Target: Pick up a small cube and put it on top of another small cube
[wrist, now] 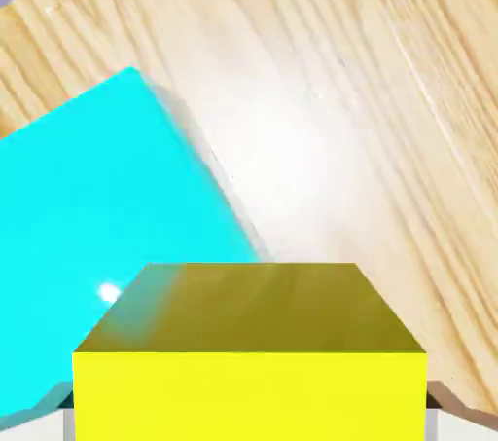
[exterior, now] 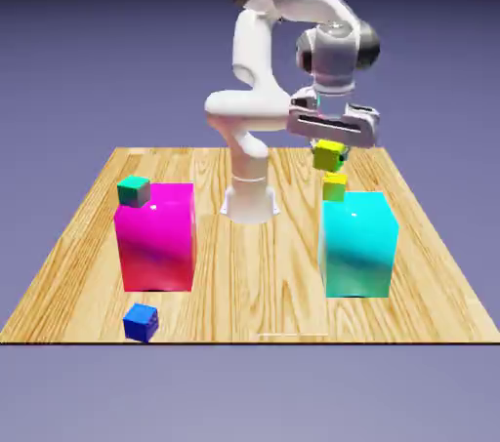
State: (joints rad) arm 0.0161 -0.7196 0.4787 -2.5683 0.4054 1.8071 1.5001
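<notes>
Gripper [exterior: 330,143] closed on yellow cube [exterior: 328,156], pick done and cube carried up; other yellow cube [exterior: 334,186] sits below it, by cyan block [exterior: 357,245], looks like only final alignment, lowering and release are left.

The wooden table [exterior: 259,279] bears a magenta block [exterior: 158,245], cyan block [exterior: 357,250] (both big) and blue cube [exterior: 141,323].

Two yellow cubes [exterior: 329,156], two big blocks [exterior: 357,247]
</notes>
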